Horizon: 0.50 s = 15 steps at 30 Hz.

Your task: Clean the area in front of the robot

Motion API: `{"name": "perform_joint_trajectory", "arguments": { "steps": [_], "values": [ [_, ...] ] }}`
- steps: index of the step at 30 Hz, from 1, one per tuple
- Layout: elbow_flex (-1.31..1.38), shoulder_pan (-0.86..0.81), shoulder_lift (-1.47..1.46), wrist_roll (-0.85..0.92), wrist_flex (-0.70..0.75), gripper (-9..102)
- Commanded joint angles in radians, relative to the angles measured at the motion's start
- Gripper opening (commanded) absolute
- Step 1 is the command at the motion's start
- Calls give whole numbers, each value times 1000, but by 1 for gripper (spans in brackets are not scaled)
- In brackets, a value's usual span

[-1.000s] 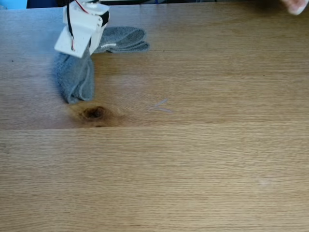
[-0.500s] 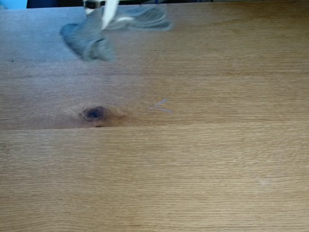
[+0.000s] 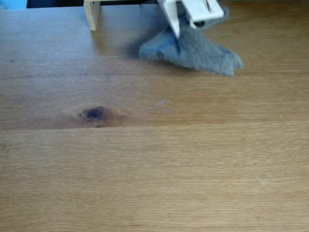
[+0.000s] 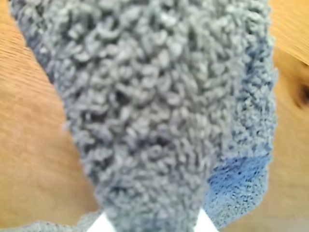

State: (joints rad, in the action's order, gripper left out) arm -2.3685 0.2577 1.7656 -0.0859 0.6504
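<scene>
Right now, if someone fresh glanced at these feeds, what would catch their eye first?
The grey terry cloth at the top of the fixed view, bunched on the oak tabletop under the white arm, whose jaws grip it. The wrist view is nearly all its looped pile. Next, the dark oval knot left of centre, and a pale wooden post at the far edge.

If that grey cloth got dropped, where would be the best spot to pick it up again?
Probably the raised, bunched ridge of the cloth, coming from above: it stands off the table there, while the flat corners offer little to pinch. The end effector sits at that peak.
</scene>
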Motion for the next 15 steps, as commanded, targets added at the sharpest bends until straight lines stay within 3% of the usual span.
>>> {"name": "perform_joint_trajectory", "arguments": {
  "steps": [1,10,15],
  "values": [
    [35,17,-163,14,-225,0],
    [41,6,-572,97,-693,0],
    [192,-43,-744,78,-729,0]
  ]
}}
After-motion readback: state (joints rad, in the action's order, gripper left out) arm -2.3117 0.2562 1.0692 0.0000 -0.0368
